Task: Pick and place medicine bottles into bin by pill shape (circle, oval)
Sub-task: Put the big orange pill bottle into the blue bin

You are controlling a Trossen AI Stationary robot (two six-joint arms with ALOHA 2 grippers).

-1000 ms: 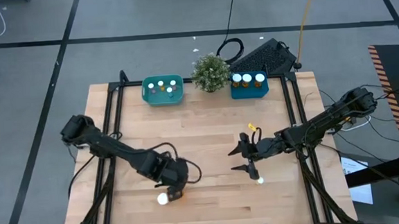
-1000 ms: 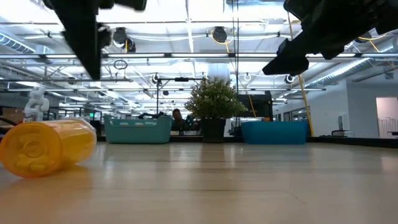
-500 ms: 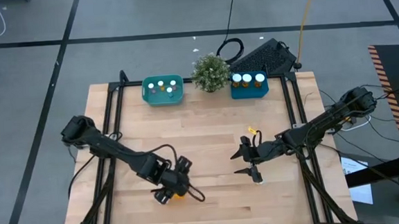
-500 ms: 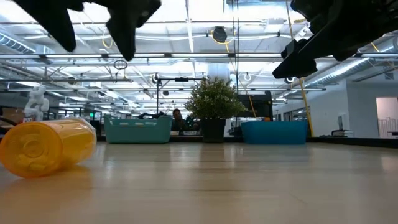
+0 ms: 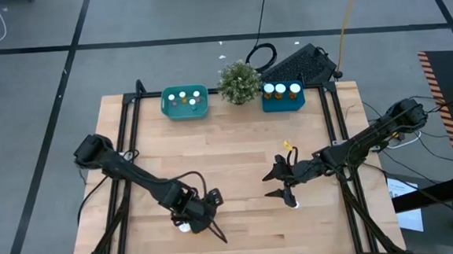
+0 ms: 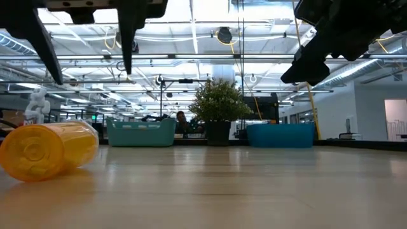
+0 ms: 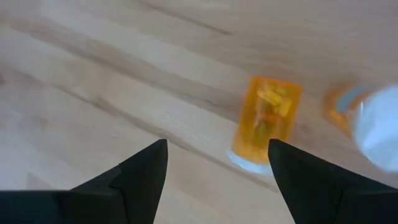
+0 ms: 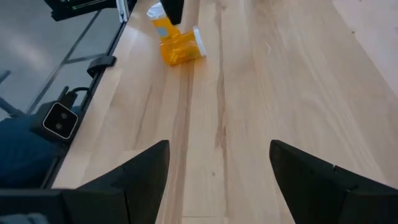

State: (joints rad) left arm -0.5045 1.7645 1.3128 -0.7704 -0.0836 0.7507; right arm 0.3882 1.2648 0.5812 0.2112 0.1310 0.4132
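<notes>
We judge the lying amber bottle (image 7: 266, 122) light, slippery; left gripper (image 7: 214, 163), fingers spread, should clamp its body.

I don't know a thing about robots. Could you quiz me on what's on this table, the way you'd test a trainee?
1. True or false: the left gripper has its fingers shut on a medicine bottle.
2. What stands between the teal bin and the blue bin? A) a mug B) a potted plant C) a box
3. Fill in: the amber bottle just ahead of the left gripper lies on its ____.

Key
1. False: its fingers are open with nothing between them. The right gripper, over the table's right half, is open too.
2. B
3. side
</notes>
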